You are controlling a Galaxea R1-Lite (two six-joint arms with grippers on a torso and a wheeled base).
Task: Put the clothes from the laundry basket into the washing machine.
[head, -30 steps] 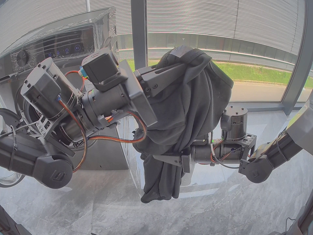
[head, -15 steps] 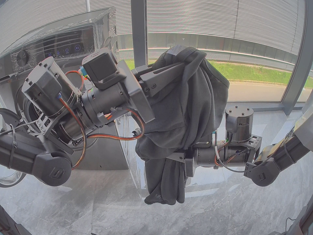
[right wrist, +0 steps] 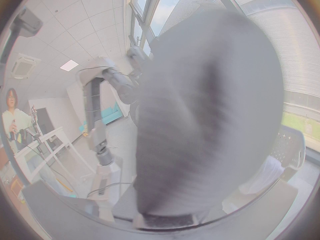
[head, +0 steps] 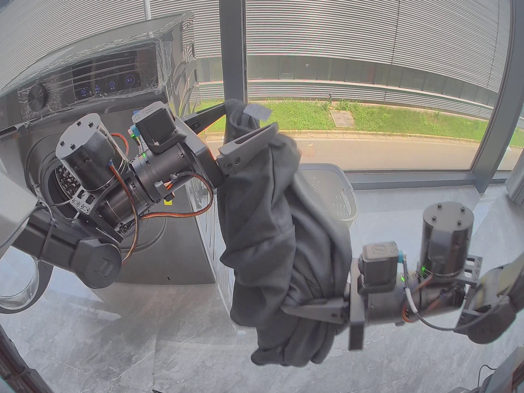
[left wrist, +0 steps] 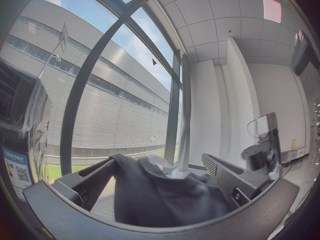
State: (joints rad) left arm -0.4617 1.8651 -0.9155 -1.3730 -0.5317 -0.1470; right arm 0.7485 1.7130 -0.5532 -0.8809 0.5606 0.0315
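Observation:
A dark grey garment point(head: 278, 246) hangs in the air between my two grippers, to the right of the washing machine point(head: 109, 77). My left gripper point(head: 248, 117) is open around its top end, the collar loose between the fingers point(left wrist: 230, 180), beside the machine's upper right corner. My right gripper point(head: 305, 315) is lower and further right, shut on the garment's bottom folds, which wrap one finger. The garment point(right wrist: 206, 117) blocks most of the right wrist view. The drum opening point(head: 57, 184) is partly hidden behind my left arm.
The white laundry basket point(head: 333, 189) stands on the floor behind the garment, by the window, with a pale cloth point(right wrist: 266, 174) in it. The washer's glass door point(head: 16, 296) hangs open at the far left. Grey tiled floor lies below.
My left gripper has drawn back toward the washing machine and opened at the garment's top. My right gripper has risen a little and moved to the right with the bottom folds, uncovering the basket behind.

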